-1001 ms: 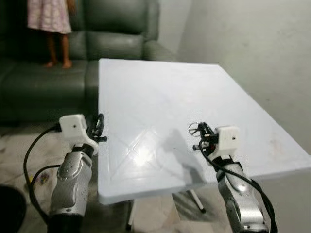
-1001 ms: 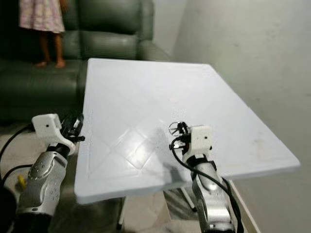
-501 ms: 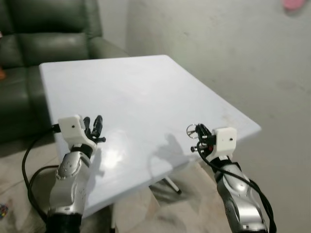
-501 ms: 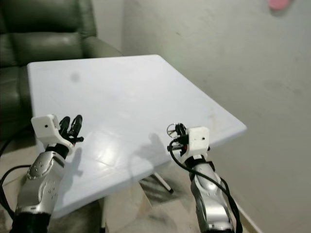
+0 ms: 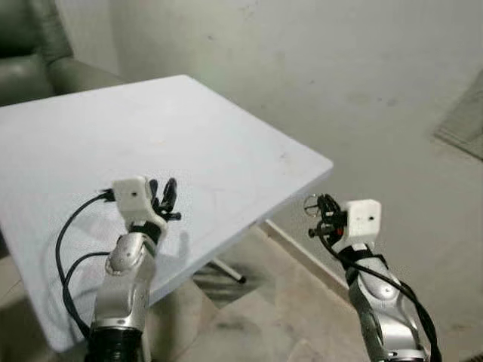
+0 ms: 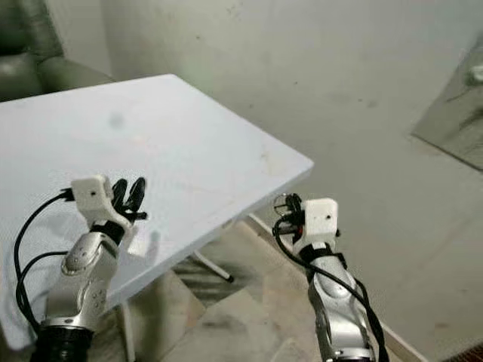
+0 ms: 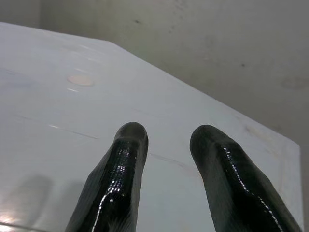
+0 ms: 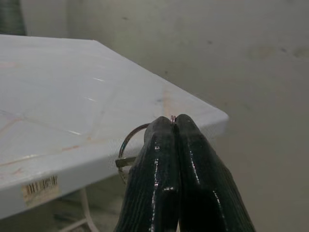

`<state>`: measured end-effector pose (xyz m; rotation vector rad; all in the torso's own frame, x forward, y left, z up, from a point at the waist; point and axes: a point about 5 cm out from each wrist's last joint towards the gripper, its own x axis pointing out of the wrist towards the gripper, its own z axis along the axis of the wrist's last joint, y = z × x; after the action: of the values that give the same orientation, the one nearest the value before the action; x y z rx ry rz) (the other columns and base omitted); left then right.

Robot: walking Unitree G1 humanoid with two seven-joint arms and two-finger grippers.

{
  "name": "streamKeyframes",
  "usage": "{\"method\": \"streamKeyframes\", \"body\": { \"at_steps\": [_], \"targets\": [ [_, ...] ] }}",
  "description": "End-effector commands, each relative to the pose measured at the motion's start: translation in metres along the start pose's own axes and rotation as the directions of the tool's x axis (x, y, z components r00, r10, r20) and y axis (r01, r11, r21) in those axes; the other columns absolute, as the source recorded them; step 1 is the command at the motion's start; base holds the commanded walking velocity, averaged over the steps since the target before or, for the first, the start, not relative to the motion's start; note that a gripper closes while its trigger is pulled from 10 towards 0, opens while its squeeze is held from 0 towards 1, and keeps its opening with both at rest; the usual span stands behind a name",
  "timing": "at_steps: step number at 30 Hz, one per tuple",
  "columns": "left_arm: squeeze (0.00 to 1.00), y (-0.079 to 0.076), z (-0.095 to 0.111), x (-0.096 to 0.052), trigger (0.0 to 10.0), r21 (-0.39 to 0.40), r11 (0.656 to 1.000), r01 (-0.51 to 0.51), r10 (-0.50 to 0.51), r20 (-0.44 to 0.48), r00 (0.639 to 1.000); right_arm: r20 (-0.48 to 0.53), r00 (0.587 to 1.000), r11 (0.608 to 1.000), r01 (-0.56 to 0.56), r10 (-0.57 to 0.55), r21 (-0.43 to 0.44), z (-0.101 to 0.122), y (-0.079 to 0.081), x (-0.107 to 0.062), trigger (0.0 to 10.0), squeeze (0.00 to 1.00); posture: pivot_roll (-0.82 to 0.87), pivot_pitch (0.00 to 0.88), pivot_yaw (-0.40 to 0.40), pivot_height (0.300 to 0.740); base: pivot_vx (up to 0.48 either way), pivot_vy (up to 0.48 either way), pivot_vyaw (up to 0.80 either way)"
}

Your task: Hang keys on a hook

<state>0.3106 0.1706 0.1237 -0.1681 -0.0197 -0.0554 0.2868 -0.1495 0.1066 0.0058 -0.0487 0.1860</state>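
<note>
Keys (image 5: pixel 312 204) are held by their ring in the right gripper (image 5: pixel 323 213), whose fingers (image 8: pixel 190 164) are pressed fully together on the thin wire, beyond the table's near right corner and above the floor (image 5: pixel 249 317). The ring is seen in the right wrist view as a loop jutting out beside the fingertips; the keys themselves cannot be made out. The left gripper (image 5: pixel 163 194) is held over the table (image 5: pixel 151 136) near its right edge, fingers (image 7: pixel 123 159) parted a little and nothing between them. A white hook is partly seen on the wall (image 5: pixel 302 68) at the far right. A risk is judged from the pinch: the ring is caught at its edge only, so a jolt or swing of the arm could let it twist or slip out and fall to the floor. Should the loop hang edge-on to a hook, it could be missed or knocked loose. A barcode sticker (image 8: pixel 39 188) is seen on the table's edge in the right wrist view; its digits are too small to be read, and no brand is legible.
</note>
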Motion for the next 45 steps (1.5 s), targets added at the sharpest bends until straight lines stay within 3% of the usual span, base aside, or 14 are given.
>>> {"method": "streamKeyframes", "body": {
  "at_steps": [1, 5, 23, 25, 36, 38, 41, 45],
  "targets": [
    [0.00, -0.007, 0.003, 0.001, 10.0, 0.020, 0.999, 0.036, -0.037, 0.012, 0.999, 0.012, 1.000, 1.000, 0.015, -0.015, -0.018, 0.005, -0.006, 0.001, 10.0, 0.00, 0.14, 0.000, -0.113, 0.740, 0.000, 0.000, -0.73],
    [0.00, -0.011, 0.006, 0.001, 10.0, 0.052, 0.995, 0.086, -0.087, 0.020, 0.996, 0.016, 1.000, 1.000, 0.016, -0.016, -0.025, 0.006, -0.007, 0.003, 10.0, 0.00, 0.14, 0.000, -0.112, 0.740, 0.000, 0.000, -0.73],
    [0.00, -0.014, 0.005, 0.003, 10.0, 0.032, 0.994, 0.101, -0.100, -0.012, 0.995, 0.033, 0.998, 0.998, 0.063, -0.062, -0.024, 0.008, -0.010, 0.005, 10.0, 0.00, 0.13, 0.000, -0.103, 0.740, 0.000, 0.000, -0.71],
    [0.00, -0.013, 0.005, 0.003, 10.0, 0.030, 0.995, 0.094, -0.094, -0.012, 0.996, 0.044, 0.997, 0.998, 0.067, -0.068, 0.010, 0.009, -0.010, 0.005, 10.0, 0.00, 0.13, 0.000, -0.103, 0.740, 0.000, 0.000, 0.00],
    [0.00, -0.015, 0.003, -0.006, 10.0, 0.043, 0.991, 0.128, -0.128, -0.008, 0.992, -0.021, 0.993, 0.993, 0.120, -0.120, 0.020, 0.002, -0.012, 0.003, 10.0, 0.00, 0.15, 0.000, -0.105, 0.740, 0.000, 0.000, 0.00],
    [0.00, -0.015, 0.002, -0.007, 10.0, 0.046, 0.989, 0.139, -0.137, -0.028, 0.990, -0.045, 0.994, 0.993, 0.106, -0.104, 0.045, -0.001, -0.009, 0.002, 10.0, 0.00, 0.15, 0.000, -0.105, 0.740, 0.000, 0.000, 0.00],
    [0.00, -0.018, 0.002, -0.008, 10.0, 0.054, 0.983, 0.173, -0.171, -0.040, 0.984, 0.029, 1.000, 0.999, 0.010, -0.012, 0.046, 0.006, -0.002, -0.001, 10.0, 0.00, 0.15, 0.000, -0.106, 0.740, 0.000, 0.000, 0.00],
    [0.00, -0.020, 0.002, -0.008, 10.0, 0.046, 0.981, 0.190, -0.188, -0.048, 0.981, 0.007, 0.999, 0.998, 0.043, -0.044, 0.045, 0.004, -0.003, -0.001, 10.0, 0.00, 0.15, 0.000, -0.104, 0.740, 0.000, 0.000, 0.00]
  ]
}}
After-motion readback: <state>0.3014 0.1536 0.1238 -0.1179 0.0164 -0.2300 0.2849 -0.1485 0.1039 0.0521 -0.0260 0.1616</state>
